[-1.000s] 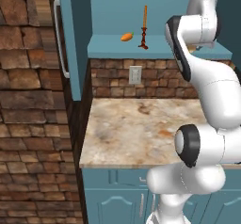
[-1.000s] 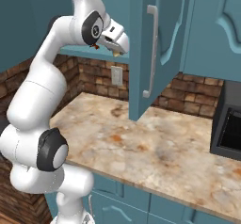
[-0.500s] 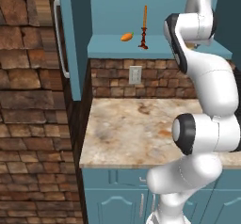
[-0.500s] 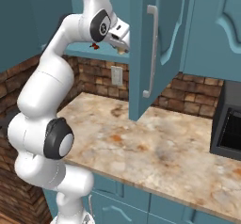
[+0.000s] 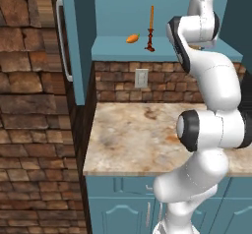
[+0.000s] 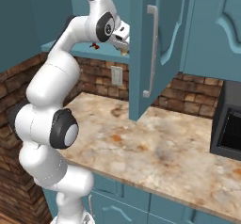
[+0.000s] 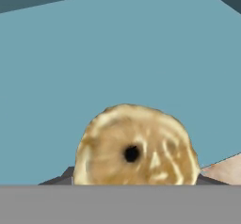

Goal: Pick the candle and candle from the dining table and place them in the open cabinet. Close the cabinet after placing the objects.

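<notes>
Gripper [image 6: 123, 43] up at the cabinet shelf [image 5: 167, 48], fingers closed on the gold candle [image 7: 136, 148], held between them at a middling gap. Seen end-on in the hand view: round yellowish face with a dark wick spot at its middle, teal shelf behind it. Fingertips themselves mostly hidden behind that candle, just dark slivers at either side. In the right base view, a small gold patch [image 6: 124, 52] below the hand, over the shelf's front edge; whether it touches the shelf, cannot tell. In the left base view, hand hidden behind the arm's own upper links. Taper [image 5: 150, 29] upright on its dark stand at the shelf's left part, orange lump [image 5: 132, 39] just beside it. Cabinet door [image 6: 153, 44] hanging open, bar handle facing out, cutting off the shelf's right end. Counter [image 6: 155, 148] below.
</notes>
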